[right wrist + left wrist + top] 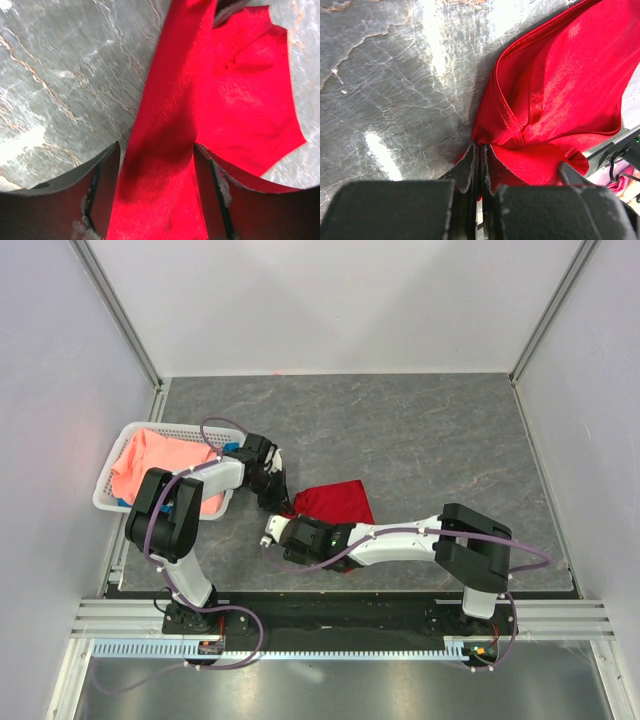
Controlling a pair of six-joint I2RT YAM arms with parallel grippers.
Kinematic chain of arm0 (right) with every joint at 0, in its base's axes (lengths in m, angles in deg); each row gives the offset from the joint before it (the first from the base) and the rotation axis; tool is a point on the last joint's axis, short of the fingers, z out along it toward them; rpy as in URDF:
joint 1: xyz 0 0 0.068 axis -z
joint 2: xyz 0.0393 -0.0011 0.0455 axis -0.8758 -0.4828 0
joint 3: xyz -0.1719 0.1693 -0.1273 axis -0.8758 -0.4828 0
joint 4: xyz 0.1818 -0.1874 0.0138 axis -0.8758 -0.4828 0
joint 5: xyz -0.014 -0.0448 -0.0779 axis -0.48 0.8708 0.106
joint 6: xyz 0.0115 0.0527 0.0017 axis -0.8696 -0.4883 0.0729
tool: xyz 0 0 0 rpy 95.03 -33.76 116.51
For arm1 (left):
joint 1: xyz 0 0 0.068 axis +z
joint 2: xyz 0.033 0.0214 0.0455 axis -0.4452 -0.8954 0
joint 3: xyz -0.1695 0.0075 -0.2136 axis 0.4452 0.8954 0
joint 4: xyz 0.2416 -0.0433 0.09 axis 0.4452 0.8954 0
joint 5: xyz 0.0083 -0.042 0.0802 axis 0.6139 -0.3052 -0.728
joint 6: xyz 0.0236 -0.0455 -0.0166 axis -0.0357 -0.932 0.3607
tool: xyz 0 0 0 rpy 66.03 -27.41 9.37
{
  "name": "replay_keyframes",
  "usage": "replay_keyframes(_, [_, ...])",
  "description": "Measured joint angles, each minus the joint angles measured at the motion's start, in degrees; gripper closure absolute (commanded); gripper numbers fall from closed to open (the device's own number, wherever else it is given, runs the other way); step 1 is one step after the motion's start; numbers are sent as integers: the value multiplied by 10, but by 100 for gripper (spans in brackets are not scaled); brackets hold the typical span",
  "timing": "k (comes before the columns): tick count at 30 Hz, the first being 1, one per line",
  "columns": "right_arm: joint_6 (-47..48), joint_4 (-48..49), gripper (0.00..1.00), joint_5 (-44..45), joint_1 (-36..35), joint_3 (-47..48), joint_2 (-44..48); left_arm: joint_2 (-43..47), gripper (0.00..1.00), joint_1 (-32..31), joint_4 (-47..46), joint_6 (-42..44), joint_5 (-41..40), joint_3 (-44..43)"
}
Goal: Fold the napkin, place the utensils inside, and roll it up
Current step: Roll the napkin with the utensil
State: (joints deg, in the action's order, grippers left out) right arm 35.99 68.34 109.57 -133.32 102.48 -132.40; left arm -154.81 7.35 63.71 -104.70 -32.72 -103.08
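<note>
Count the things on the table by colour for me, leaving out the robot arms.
Red: 1, the napkin
Salmon-pink: 1, a cloth lying in the basket
White: 1, the basket
Total: 3
A small blue patch at the basket's rim is too small to identify, so it is not counted.
</note>
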Motion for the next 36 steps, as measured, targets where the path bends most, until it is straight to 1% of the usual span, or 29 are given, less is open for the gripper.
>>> replay_keyframes(4, [-1, 9, 39, -24, 11, 0, -10, 0, 98, 0, 1, 2, 0, 0])
replay_keyframes(9, [-14, 21, 41, -74, 38, 0, -10, 0, 98, 0, 2, 3, 0, 0])
replay_keyframes(10, [-17, 24, 43, -88, 46, 0, -10, 0, 97, 0, 2, 4, 0, 0])
replay_keyframes(12, [-24, 30, 46, -113, 57, -2, -10, 0, 93, 0, 2, 4, 0, 0])
replay_keyframes(14, [-30, 37, 50, -143, 70, -6, -9, 0, 83, 0, 2, 4, 0, 0])
replay_keyframes(15, [-35, 42, 53, -158, 75, -9, -8, 0, 77, 0, 2, 5, 0, 0])
replay_keyframes(16, [-38, 46, 54, -171, 80, -12, -7, 1, 65, 0, 2, 6, 0, 0])
replay_keyframes(17, [-42, 49, 55, -186, 85, -15, -5, 3, 60, 0, 3, 7, 0, 0])
replay_keyframes(19, [-47, 57, 57, -211, 94, -20, -4, 10, 51, 0, 6, 10, 0, -1])
replay_keyframes(22, [-54, 71, 63, -244, 110, -27, -3, 24, 42, 0, 11, 10, -2, -5])
replay_keyframes(25, [-59, 89, 67, -281, 126, -33, -3, 39, 38, 0, 16, 11, -7, -13])
replay_keyframes(27, [-63, 101, 69, -310, 138, -38, -2, 53, 36, 0, 18, 11, -16, -17])
replay_keyframes(32, [-71, 132, 71, -407, 177, -56, -2, 90, 32, 0, 27, 11, -43, -19])
replay_keyframes(36, [-76, 141, 72, -480, 199, -66, -5, 126, 30, 0, 26, 11, -71, -15])
